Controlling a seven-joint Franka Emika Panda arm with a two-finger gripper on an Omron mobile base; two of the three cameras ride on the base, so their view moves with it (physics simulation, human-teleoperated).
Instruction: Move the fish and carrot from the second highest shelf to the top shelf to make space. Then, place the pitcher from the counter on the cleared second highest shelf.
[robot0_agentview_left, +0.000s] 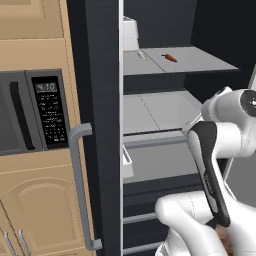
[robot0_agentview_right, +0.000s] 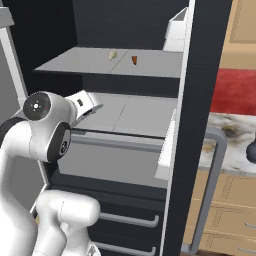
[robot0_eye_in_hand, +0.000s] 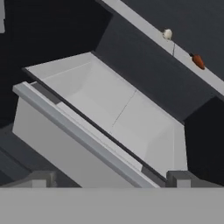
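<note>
The top shelf (robot0_agentview_left: 200, 62) is a flat light grey with a thin plain edge, and on it the carrot (robot0_agentview_left: 170, 58) shows orange-red with a darker end, while the fish (robot0_agentview_right: 113, 55) is a pale cream-yellow speck. The second highest shelf (robot0_agentview_right: 135, 115) is the same light grey, fronted by a paler grey rail. The fridge interior (robot0_agentview_right: 120, 20) is near black. The robot arm (robot0_agentview_left: 225, 135) is white with dark joints. Beside the fridge the cabinets (robot0_agentview_left: 35, 200) are tan wood, the microwave (robot0_agentview_left: 30, 112) is dark grey and black, and the worktop (robot0_agentview_right: 232, 137) is mottled pale stone under a red wall (robot0_agentview_right: 235, 90).
</note>
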